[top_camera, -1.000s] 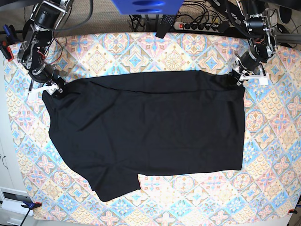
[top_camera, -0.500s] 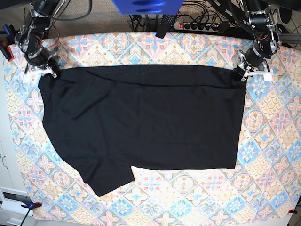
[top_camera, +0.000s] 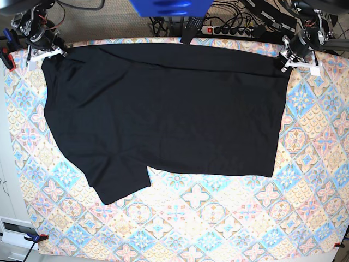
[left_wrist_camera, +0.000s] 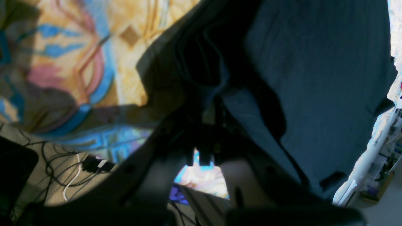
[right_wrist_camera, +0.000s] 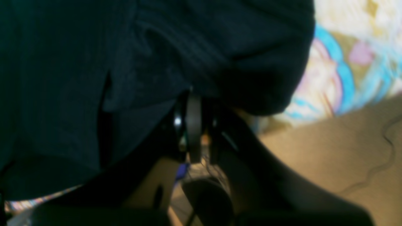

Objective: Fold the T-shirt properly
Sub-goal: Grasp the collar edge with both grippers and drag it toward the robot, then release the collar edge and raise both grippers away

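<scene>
The black T-shirt lies spread across the patterned table cover, its far edge pulled taut along the back of the table and one sleeve pointing toward the front left. My left gripper is shut on the far right corner of the shirt. In the left wrist view, dark cloth bunches between the left gripper fingers. My right gripper is shut on the far left corner. Up close the T-shirt hangs from the right gripper.
A power strip and cables lie behind the table's back edge, beside a blue object. A clamp grips the cover at the front left corner. Bare patterned cover runs along the front and right of the shirt.
Both grippers have moved toward the table's far edge, dragging the shirt's far edge back and stretching it flat. The right gripper closed on the left corner.
</scene>
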{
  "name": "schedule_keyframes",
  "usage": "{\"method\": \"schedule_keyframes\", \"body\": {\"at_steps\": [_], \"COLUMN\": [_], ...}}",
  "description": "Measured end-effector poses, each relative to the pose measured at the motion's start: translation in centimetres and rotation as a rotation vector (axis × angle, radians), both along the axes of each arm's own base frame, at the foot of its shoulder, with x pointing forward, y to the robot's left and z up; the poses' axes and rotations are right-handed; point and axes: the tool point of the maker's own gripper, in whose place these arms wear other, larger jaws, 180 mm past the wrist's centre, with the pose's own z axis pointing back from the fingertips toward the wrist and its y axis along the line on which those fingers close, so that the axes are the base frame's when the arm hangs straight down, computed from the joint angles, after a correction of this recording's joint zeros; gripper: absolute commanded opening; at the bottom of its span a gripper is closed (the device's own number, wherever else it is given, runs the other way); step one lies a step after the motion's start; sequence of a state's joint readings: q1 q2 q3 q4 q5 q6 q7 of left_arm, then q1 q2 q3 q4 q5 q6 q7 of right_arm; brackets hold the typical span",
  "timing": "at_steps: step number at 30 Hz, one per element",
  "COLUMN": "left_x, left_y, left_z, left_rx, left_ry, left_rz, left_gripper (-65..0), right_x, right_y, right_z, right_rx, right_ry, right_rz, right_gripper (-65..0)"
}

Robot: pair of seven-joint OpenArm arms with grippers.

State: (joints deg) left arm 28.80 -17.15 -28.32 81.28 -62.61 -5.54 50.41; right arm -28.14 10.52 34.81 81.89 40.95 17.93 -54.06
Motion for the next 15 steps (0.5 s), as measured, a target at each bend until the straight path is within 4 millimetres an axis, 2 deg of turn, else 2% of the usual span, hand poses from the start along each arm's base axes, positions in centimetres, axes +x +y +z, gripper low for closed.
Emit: {"method": "schedule_keyframes", "body": {"at_steps": [9, 15], "left_x": [-1.3, -2.2], "left_y": [0.1, 0.1], "left_z": [-0.3, -0.4], "left_rx": [0.002, 0.002], "left_ry": [0.022, 0.039], "left_rz": [0.004, 0.002], "left_gripper": [-64.8, -64.4], "right_x": [-0.3, -0.3], "right_y": [0.0, 0.0], "right_z": [0.0, 0.0], "right_rx": [0.000, 0.000], "right_ry": [0.008, 0.007], "right_rz": [0.002, 0.004], "right_gripper": [-62.3, -51.5]}}
